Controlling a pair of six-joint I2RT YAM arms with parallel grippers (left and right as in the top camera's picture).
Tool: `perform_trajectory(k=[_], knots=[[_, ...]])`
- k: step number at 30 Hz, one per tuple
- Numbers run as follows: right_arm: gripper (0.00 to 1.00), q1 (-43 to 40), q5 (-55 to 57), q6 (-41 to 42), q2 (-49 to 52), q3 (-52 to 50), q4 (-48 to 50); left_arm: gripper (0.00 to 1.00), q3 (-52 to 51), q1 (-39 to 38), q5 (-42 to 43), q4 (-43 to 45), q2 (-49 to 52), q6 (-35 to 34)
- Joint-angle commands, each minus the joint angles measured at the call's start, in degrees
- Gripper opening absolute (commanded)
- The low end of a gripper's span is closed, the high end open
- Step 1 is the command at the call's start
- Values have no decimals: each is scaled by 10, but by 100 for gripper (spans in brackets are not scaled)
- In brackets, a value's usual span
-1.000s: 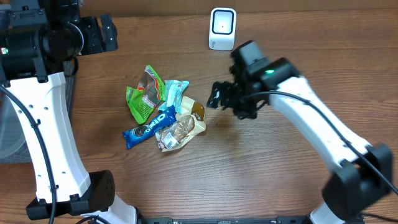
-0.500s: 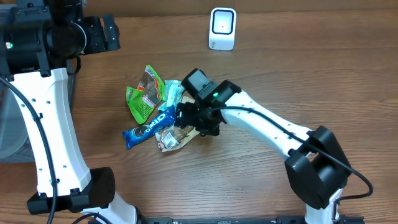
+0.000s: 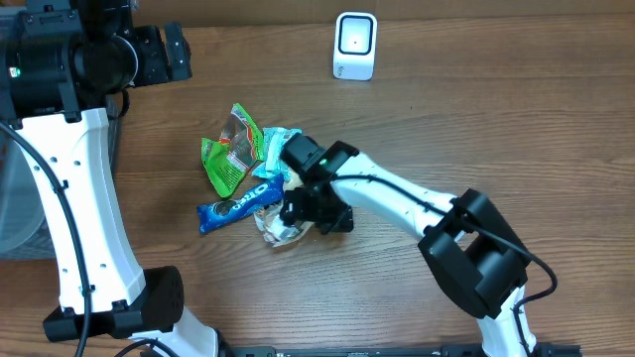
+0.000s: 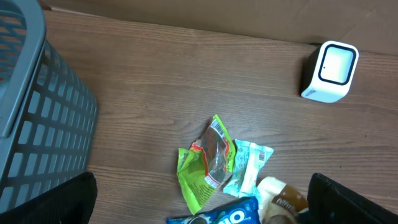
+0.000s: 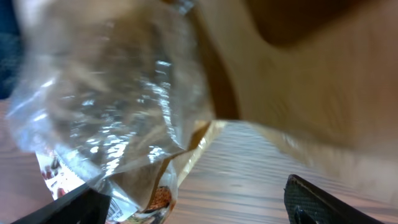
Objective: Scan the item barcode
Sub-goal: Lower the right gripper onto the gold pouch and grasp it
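A small pile of snack packets lies mid-table: a green packet [image 3: 228, 151], a teal one [image 3: 279, 149], a blue Oreo pack [image 3: 236, 204] and a clear, tan-edged packet [image 3: 281, 232]. My right gripper [image 3: 296, 214] is down on the pile's right side, open. In the right wrist view the clear packet [image 5: 118, 106] fills the upper left, and its lower corner hangs beside the left finger [image 5: 68, 208] of the right gripper [image 5: 199, 205]. The white barcode scanner [image 3: 354, 45] stands at the back. My left gripper [image 3: 167, 55] hovers open at the far left, high above the pile [image 4: 208, 165].
A grey mesh basket [image 4: 37, 112] stands at the left edge of the table. From the left wrist the scanner [image 4: 329, 70] shows at upper right. Bare wooden table surrounds the pile.
The right arm swung left from beside the pile and came down onto its right side, at the clear tan-edged packet, which shifted slightly. The left arm stayed still.
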Motion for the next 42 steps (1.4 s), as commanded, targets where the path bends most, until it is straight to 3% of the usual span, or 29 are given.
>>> perform_trajectory(k=[1, 7, 11, 14, 21, 27, 30, 33, 36, 38, 39, 41, 42], knots=[[89, -49, 10, -85, 2, 3, -22, 100, 2, 0, -4, 0, 5, -6], [89, -109, -57, -268, 2, 19, -45, 100, 2, 0, -4, 0, 5, -6], [89, -143, -91, -294, 2, 56, -78, 100, 2, 0, -4, 0, 5, -6], [89, -170, -120, -267, 2, 76, -86, 100, 2, 0, -4, 0, 5, -6], [89, -151, -125, -31, 5, 14, 23, 100, 2, 0, -4, 0, 5, -6], [90, -92, -50, 49, 5, -54, 105, 100, 2, 0, -4, 1, 5, -6], [90, -84, -47, 49, 7, -64, 135, 100, 2, 0, -4, 0, 5, -6], [80, -86, -41, 49, 7, -64, 155, 100, 2, 0, -4, 0, 5, -6], [54, -89, -38, 30, 7, -64, 172, 100, 2, 0, -4, 0, 5, -6], [53, -95, -40, 20, 7, -64, 181, 100, 2, 0, -4, 0, 5, -6], [55, -98, -45, 10, 7, -64, 185, 100, 2, 0, -4, 0, 5, -6], [77, -108, -77, -30, 7, -64, 200, 100, 2, 0, -4, 0, 5, -6], [82, -115, -90, -45, 7, -64, 205, 100, 2, 0, -4, 0, 5, -6]])
